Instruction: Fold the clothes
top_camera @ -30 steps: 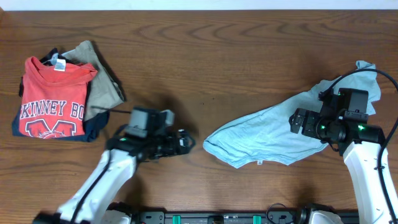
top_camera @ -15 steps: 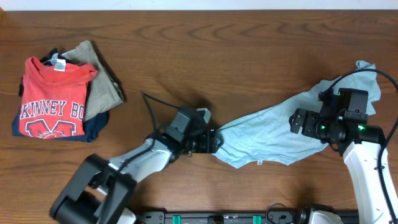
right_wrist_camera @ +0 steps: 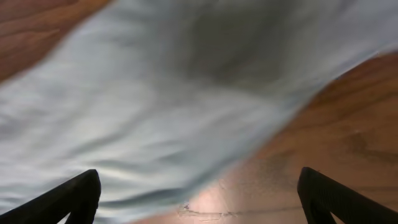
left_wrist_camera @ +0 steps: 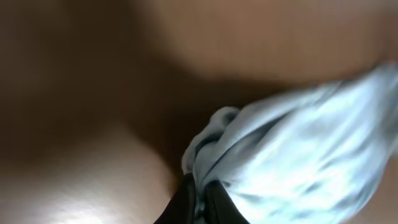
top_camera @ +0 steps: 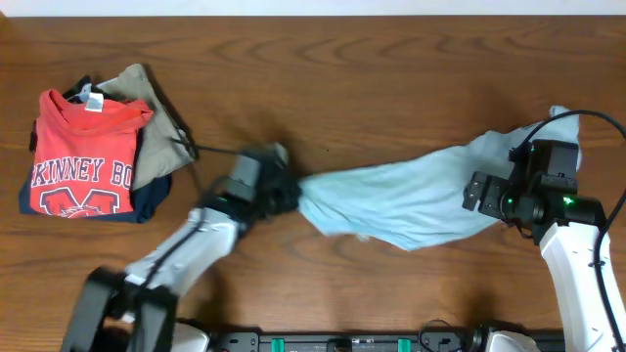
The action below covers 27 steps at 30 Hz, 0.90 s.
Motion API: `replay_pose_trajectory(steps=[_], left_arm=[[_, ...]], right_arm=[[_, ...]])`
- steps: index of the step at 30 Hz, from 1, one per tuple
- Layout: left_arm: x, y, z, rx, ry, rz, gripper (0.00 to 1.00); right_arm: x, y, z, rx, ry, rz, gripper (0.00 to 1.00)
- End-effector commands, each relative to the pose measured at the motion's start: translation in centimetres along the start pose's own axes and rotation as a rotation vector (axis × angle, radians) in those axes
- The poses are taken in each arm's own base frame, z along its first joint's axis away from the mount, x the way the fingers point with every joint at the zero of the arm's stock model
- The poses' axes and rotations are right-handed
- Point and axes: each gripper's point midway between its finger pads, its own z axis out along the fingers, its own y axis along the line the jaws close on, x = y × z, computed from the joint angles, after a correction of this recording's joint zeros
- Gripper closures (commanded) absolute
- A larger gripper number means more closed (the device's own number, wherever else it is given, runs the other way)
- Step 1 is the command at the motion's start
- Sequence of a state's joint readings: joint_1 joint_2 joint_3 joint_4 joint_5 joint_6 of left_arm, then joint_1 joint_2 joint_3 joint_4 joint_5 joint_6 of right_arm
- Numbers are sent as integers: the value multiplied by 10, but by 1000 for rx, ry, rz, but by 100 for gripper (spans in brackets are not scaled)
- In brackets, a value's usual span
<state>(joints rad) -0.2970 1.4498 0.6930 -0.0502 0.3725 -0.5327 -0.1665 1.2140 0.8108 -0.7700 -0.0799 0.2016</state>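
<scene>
The clothes (top_camera: 411, 200), one pale blue-grey garment, lie stretched in a long band across the right half of the table. My left gripper (top_camera: 286, 192) is shut on the garment's bunched left end. In the left wrist view the two dark fingertips (left_wrist_camera: 186, 202) pinch a fold of the clothes (left_wrist_camera: 292, 143), and the gripper (left_wrist_camera: 200, 204) shows no gap. My right gripper (top_camera: 475, 193) hovers open over the garment's right part. In its own view the right gripper (right_wrist_camera: 202, 199) has its fingers (right_wrist_camera: 68, 199) spread wide, with the clothes (right_wrist_camera: 174, 93) beneath and nothing between them.
A pile of folded clothing sits at the far left: a red T-shirt (top_camera: 83, 156) with white lettering on top, an olive-tan garment (top_camera: 161, 132) behind it, and dark fabric (top_camera: 152, 202) underneath. The wooden table (top_camera: 323, 78) ends at the top edge by a pale wall.
My left gripper reached right to the garment's left edge, shut on it, and pulled it leftward, drawing the cloth out into a long band. The right arm has hardly moved.
</scene>
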Motion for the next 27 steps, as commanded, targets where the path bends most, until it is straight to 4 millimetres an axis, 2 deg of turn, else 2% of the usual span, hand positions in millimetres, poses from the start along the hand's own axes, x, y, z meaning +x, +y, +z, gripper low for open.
replay_pose_trajectory(steps=[1, 2, 3, 4, 7, 11, 14, 19, 27], left_arm=[[-77, 8, -44, -56, -237, -17, 88], [-90, 12, -54, -58, -275, -32, 56], [-97, 15, -60, -58, -296, -42, 15], [-101, 17, -64, -57, -305, -51, 2], [-78, 24, -59, -70, -204, -84, 2], [-16, 33, -46, -155, 30, -117, 3], [25, 30, -39, -195, 168, -119, 2], [73, 7, -18, -205, 295, -112, 2], [126, -42, 29, -157, 366, -148, 1]], right_arm=[[-9, -6, -7, 34, -36, 34, 1], [-9, -6, -7, 34, -36, 34, 1], [-9, -6, -7, 34, -37, 34, 1], [-9, -6, -7, 34, -37, 34, 1], [-9, -6, -7, 34, -37, 34, 1], [-9, -6, -7, 34, -37, 33, 1], [-9, -6, -7, 34, -37, 33, 1], [-9, -6, -7, 34, -35, 34, 1], [-6, -6, -7, 36, -24, 34, 1]])
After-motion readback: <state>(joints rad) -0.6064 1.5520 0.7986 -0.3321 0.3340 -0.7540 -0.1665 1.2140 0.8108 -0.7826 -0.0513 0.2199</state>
